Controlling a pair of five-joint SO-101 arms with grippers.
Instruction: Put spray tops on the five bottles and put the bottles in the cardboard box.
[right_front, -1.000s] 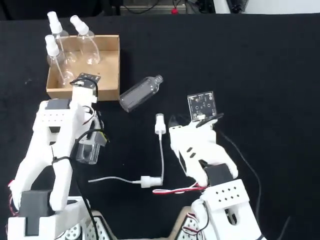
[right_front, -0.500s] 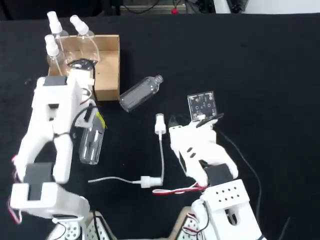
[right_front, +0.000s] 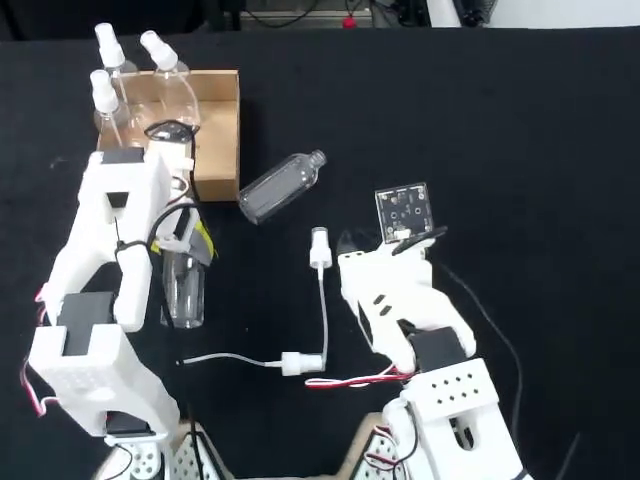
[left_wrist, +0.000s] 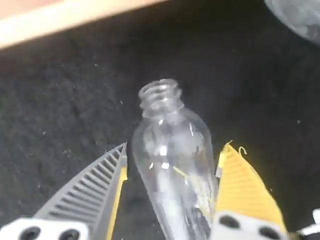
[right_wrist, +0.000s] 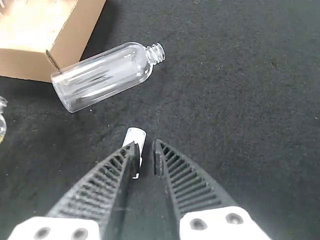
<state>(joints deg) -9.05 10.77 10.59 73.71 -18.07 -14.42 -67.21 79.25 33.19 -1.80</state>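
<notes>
The left pincer (left_wrist: 175, 150) is open around an uncapped bottle (left_wrist: 170, 125) at centre left of the high view, below the cardboard box (right_front: 218, 120) at upper left. The right pincer (right_wrist: 146, 145), slightly parted and holding nothing, hovers over mid-worktop (right_front: 500, 150), one fingertip beside a spray top (right_wrist: 135, 135).

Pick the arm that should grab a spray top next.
Right. The right gripper is empty, with a spray top right at its tips; the left gripper is open around the uncapped bottle.
</notes>
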